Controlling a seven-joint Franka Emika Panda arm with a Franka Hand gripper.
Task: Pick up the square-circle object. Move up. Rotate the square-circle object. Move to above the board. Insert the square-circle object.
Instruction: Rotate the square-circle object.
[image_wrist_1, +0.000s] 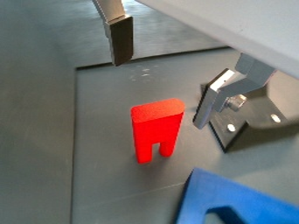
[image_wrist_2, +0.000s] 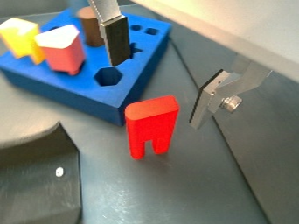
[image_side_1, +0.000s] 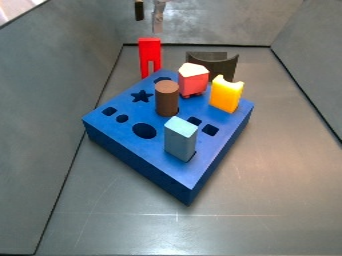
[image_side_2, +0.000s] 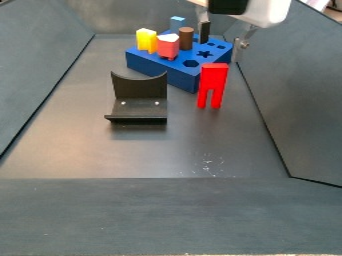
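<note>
**Grasp notes: red two-legged block not yet picked**

- Target: the tall, slim bright-red block with two prong-like legs, i.e. the square-circle object (image_side_2: 213, 85), is seen upright, legs down, on the dark grey tabletop (image_side_2: 160, 150). In a side view it sits right of centre, just beside the near edge of the thick blue square board with shaped cut-outs (image_side_2: 181, 60); whether the two touch cannot be told.
- The dark L-shaped fixture (image_side_2: 136, 97) stands apart, at centre-left of that view.
- Gripper (image_side_2: 209, 27): hovers above the block at the top of the frame, apart from it. Both silver fingers (image_wrist_1: 121, 37) with their dark pads show in both wrist views, spread wide apart, so the jaws are open. Nothing is seen held.
- Handling, judged: rigid, looks like solid plastic or printed material, light, not fragile. Faces appear smooth, so some slip under a weak pinch is to be expected.
- Hold point, judged: the solid upper body above the slot should be taken across its two broad flat faces. The legs are better avoided: less contact area, and they must stay free for insertion.
- Risk: tall, narrow footprint; an off-centre finger contact could tip it before the jaws are closed.
</note>
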